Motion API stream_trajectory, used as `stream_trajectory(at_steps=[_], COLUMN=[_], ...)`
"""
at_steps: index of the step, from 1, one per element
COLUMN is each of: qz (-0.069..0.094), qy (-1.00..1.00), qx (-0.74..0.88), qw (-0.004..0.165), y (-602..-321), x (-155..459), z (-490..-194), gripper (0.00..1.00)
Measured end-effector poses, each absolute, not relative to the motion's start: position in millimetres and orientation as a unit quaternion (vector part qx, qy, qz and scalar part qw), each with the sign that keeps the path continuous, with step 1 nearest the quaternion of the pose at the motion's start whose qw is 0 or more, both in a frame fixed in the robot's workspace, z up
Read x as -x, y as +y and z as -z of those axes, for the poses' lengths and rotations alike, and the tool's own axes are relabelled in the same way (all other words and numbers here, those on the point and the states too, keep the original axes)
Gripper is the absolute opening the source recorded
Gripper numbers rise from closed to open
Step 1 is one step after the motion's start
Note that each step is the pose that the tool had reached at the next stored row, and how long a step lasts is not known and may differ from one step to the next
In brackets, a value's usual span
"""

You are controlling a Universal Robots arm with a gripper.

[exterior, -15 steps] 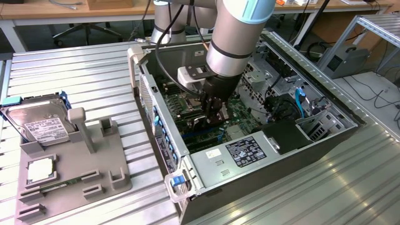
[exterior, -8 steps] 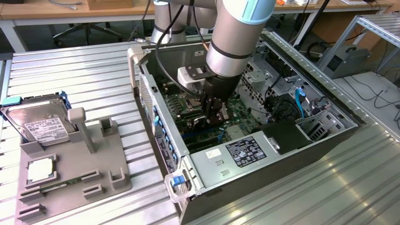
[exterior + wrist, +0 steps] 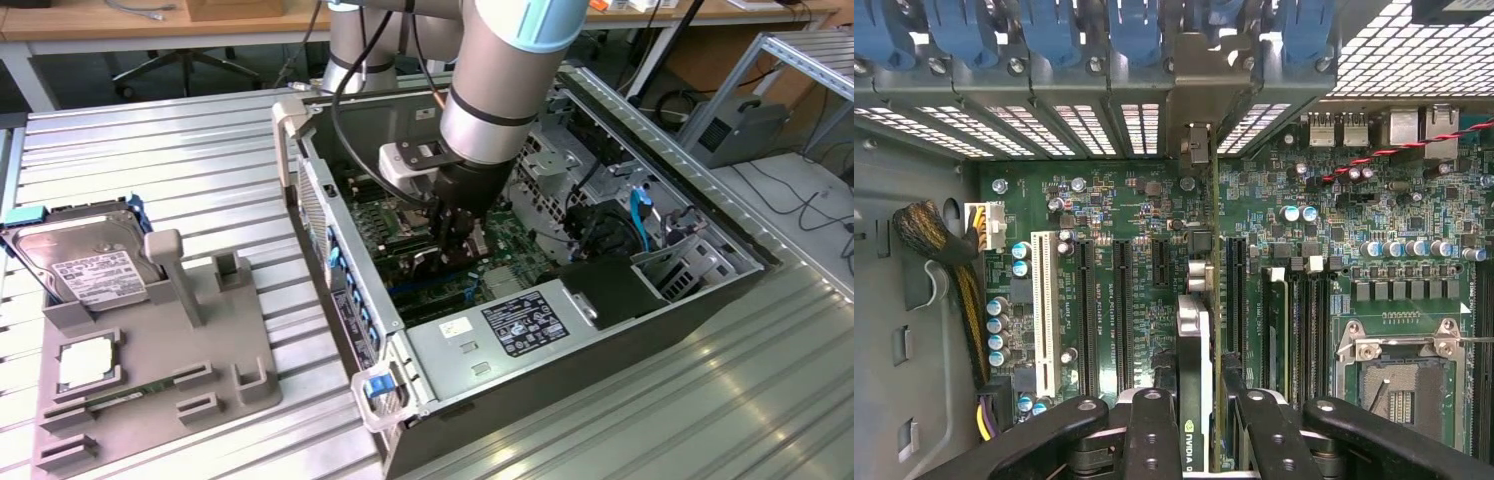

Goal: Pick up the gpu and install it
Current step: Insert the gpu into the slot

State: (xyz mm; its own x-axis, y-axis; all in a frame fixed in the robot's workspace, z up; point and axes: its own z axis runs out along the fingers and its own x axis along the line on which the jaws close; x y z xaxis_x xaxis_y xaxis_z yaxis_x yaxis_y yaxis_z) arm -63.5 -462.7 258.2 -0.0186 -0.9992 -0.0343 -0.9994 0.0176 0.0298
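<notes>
The tool (image 3: 1204,415) clamps the gpu (image 3: 1194,345) edge-on over the motherboard (image 3: 1104,205).

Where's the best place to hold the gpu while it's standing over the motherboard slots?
Pinch the gpu by its two flat faces at its upper edge, coming from above. It stands on edge over the slots, so that leaves the lower edge free. The hand grips it so.

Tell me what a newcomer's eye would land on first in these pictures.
First, the robot arm reaching into the open computer case in the middle of the exterior view. In the wrist view, its claw is shut on the gpu, held edge-on over the motherboard. At the exterior view's left, a hard drive rests on a grey fixture.
</notes>
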Motion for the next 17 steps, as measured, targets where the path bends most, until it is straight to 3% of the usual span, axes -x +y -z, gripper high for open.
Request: stream_trajectory(at_steps=[17], qz=[-0.023], qy=[0.713], qx=[0.7], qw=[0.002], y=[-462.7], x=[64.6], z=[-256.3], gripper=[0.27])
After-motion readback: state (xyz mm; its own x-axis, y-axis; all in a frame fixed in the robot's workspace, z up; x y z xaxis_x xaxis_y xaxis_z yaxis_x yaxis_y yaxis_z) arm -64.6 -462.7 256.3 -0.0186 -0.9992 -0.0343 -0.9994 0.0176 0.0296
